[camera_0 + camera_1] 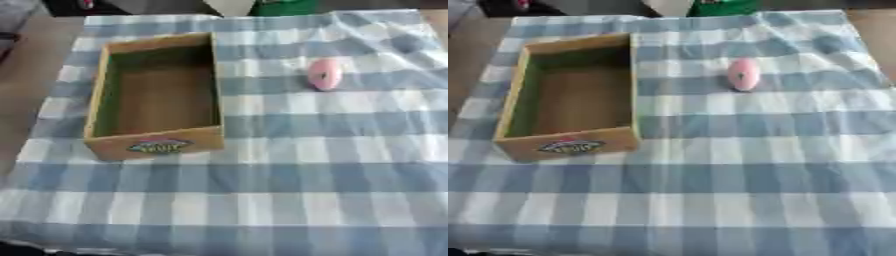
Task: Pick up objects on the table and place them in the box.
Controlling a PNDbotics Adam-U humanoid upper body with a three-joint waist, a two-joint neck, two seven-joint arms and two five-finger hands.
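Looking at the left eye view first: pink object (325, 74), small and roundish, sits on the checked cloth (289, 190) well to the right of the cardboard box (157, 142), roughly level w/ the box's far half. Box is open-topped and looks empty inside, long axis running away from the robot, printed label on the near wall. Pink thing is about as wide as tall, so it has no clear long axis; can't make out what it is beyond a dark spot on it.

Right eye view: same layout, pink object just right of centre, box on the left, clear gap of cloth btwn them. Green item (724, 6) peeks in at the far edge, off the cloth, prob not part of the job.

Neither hand shows in either view, so can't tell anything abt fingers, apart or together.

Judgement: nothing's in the box yet, so it's the very start. Since the object lies on the robot's right side, right arm is prob the nearer one; carry then goes leftward to the box.
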